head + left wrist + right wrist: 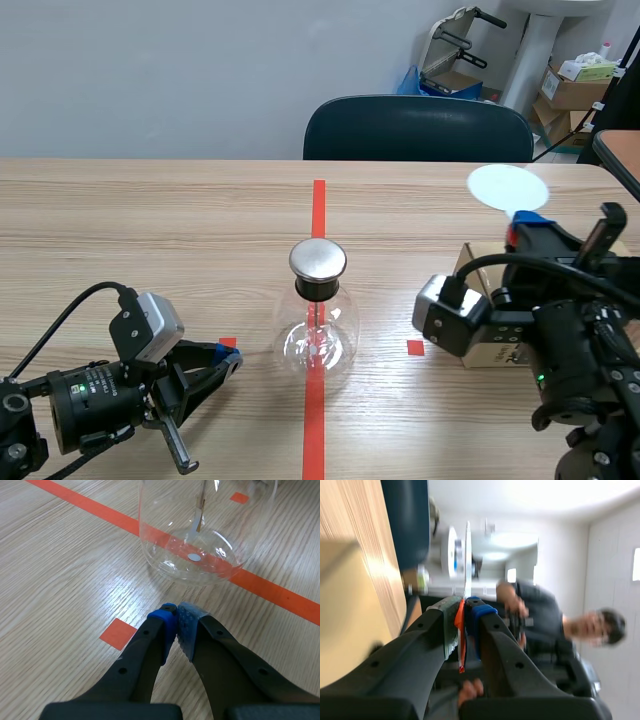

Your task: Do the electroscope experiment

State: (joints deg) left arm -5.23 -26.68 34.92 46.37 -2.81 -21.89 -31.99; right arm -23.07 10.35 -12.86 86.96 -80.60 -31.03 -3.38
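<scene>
Two grippers are in view. Left gripper [230,360] lies low over the table, its fingers pressed together on nothing, just beside one glass electroscope flask [318,335]. One flask stands on the centre tape line and carries one metal cap [318,259]. Right gripper [528,228] is clamped on one white disc paddle [508,187], near one cardboard box [478,268].
</scene>
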